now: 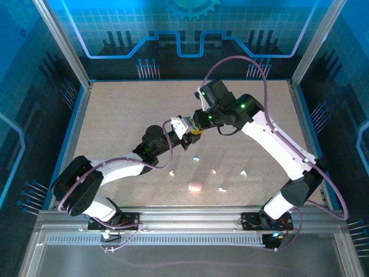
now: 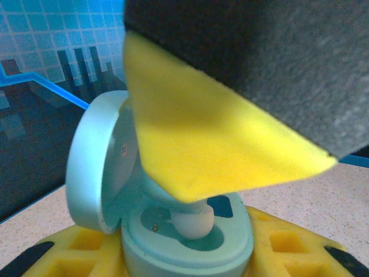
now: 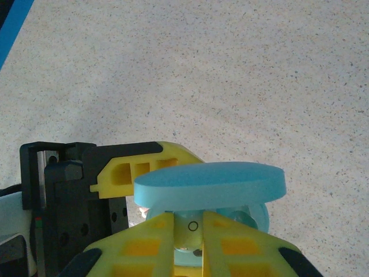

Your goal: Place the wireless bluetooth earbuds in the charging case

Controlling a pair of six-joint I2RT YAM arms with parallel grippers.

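The light blue charging case (image 2: 185, 245) stands open with its lid (image 2: 92, 161) swung up on the left. My left gripper (image 2: 184, 259) is shut on the case's base, with a yellow finger on each side. My right gripper (image 3: 189, 224) is shut on a light blue earbud (image 3: 193, 226). The earbud's white tip (image 2: 194, 222) sits in the case's left well. In the right wrist view the lid (image 3: 210, 184) shows edge-on above the fingers. In the top view the left gripper (image 1: 185, 135) and the right gripper (image 1: 198, 127) meet above the table's middle.
Loose earbuds lie on the speckled table: a light blue one (image 1: 195, 157), a pinkish one (image 1: 171, 172), and white ones (image 1: 214, 171), (image 1: 243, 172), (image 1: 222, 188). A pink case (image 1: 195, 186) rests near the front edge. Metal frame rails border the table.
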